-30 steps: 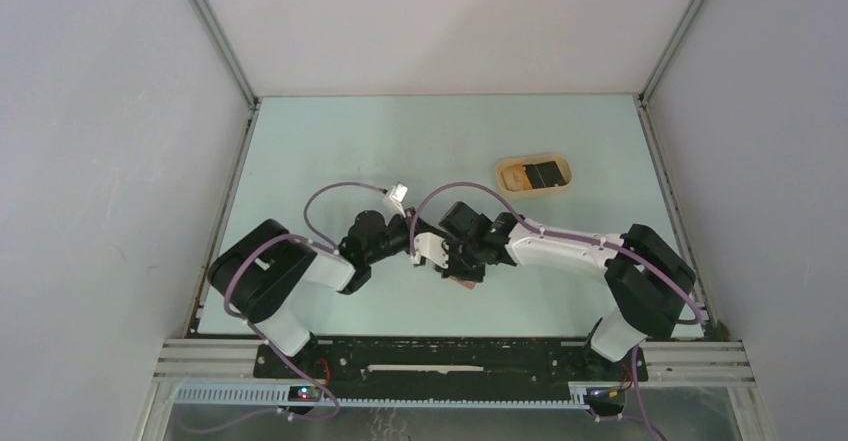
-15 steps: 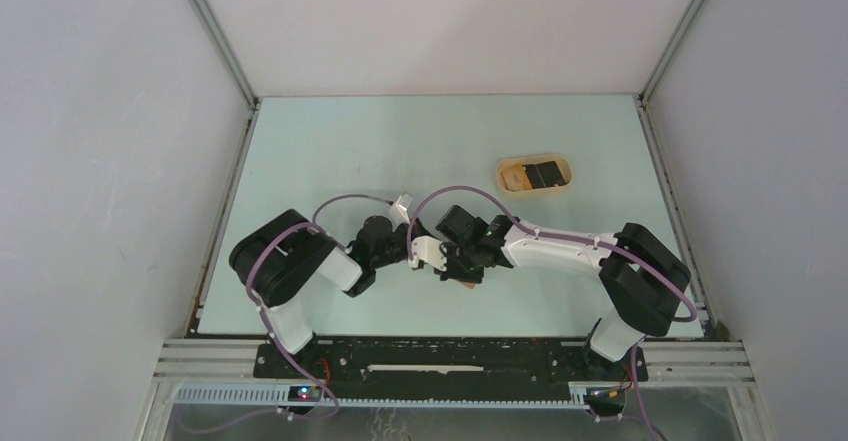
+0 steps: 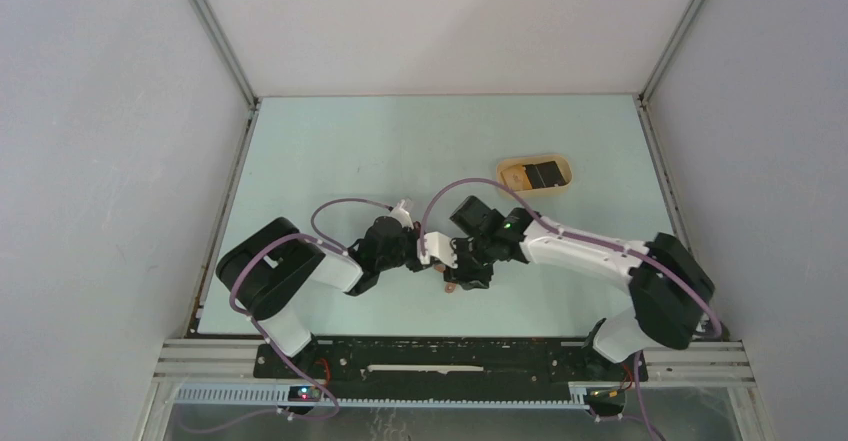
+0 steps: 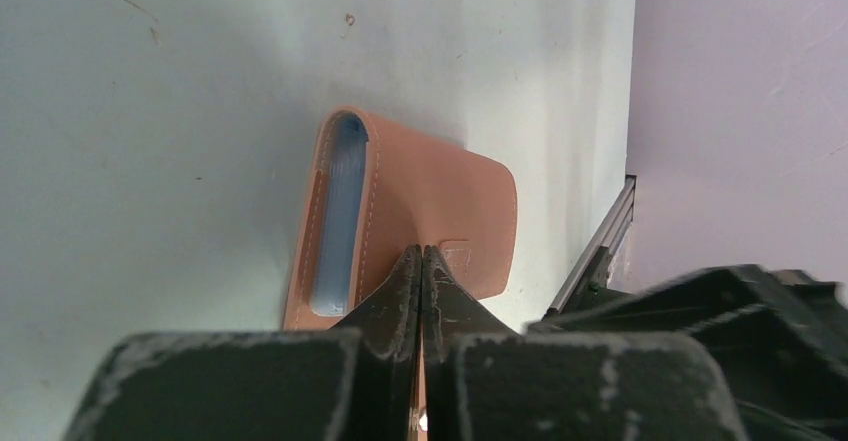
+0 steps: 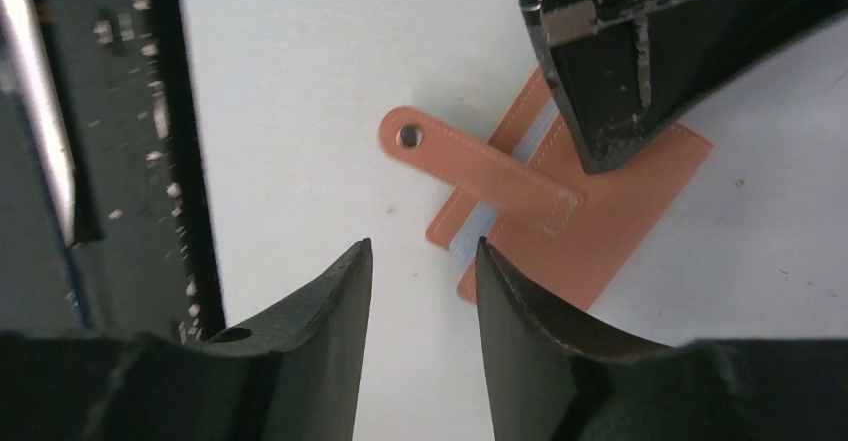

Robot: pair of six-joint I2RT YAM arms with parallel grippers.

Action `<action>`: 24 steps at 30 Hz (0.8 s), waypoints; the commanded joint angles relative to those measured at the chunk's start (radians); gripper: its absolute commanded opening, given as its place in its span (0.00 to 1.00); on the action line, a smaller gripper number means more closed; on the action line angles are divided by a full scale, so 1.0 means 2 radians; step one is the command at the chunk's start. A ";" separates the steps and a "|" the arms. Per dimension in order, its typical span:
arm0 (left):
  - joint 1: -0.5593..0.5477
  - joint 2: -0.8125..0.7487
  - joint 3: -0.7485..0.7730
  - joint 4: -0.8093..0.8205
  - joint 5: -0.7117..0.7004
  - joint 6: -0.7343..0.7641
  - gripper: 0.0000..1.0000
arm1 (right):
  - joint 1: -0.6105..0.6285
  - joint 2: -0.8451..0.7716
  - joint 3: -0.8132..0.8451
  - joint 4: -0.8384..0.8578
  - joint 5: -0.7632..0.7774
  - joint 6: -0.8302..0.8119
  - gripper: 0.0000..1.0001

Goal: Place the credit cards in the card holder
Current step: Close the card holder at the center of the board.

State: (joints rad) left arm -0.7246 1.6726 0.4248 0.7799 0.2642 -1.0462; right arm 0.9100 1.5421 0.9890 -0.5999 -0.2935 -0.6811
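My left claw (image 3: 440, 261): just beside my right claw (image 3: 470, 271).
Holder (image 3: 456, 284): brown, under both.
Tray (image 3: 514, 188): two o'clock of my claws, card (image 3: 546, 174) inside.

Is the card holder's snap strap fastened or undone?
Undone. In the right wrist view the strap sticks out loose past the edge of the card holder, its snap end bare over the table.

Scanning every view now, and there's nothing to read: no lettering, brand or number shows on the card holder (image 4: 460, 201), the tan tray (image 3: 535, 192) beyond it, or the counter (image 3: 350, 141) beneath it.
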 commanded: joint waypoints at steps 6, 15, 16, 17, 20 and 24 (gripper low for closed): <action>-0.007 -0.007 0.017 -0.072 -0.033 0.034 0.00 | -0.121 -0.082 0.014 -0.027 -0.179 0.042 0.61; -0.010 -0.007 0.019 -0.072 -0.034 0.040 0.00 | -0.242 0.076 0.078 -0.023 -0.211 0.193 0.71; -0.010 -0.006 0.019 -0.072 -0.034 0.041 0.00 | -0.247 0.089 0.083 -0.027 -0.215 0.198 0.71; -0.010 -0.006 0.019 -0.072 -0.033 0.041 0.00 | -0.250 0.099 0.088 -0.031 -0.220 0.200 0.71; -0.010 -0.007 0.019 -0.072 -0.033 0.043 0.00 | -0.251 0.126 0.099 -0.042 -0.229 0.203 0.72; -0.011 -0.008 0.018 -0.072 -0.033 0.043 0.00 | -0.254 0.162 0.109 -0.050 -0.241 0.210 0.73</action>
State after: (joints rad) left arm -0.7406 1.6596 0.4473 0.7269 0.2428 -1.0119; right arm 0.4061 1.8202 1.1561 -0.6727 -0.7143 -0.3058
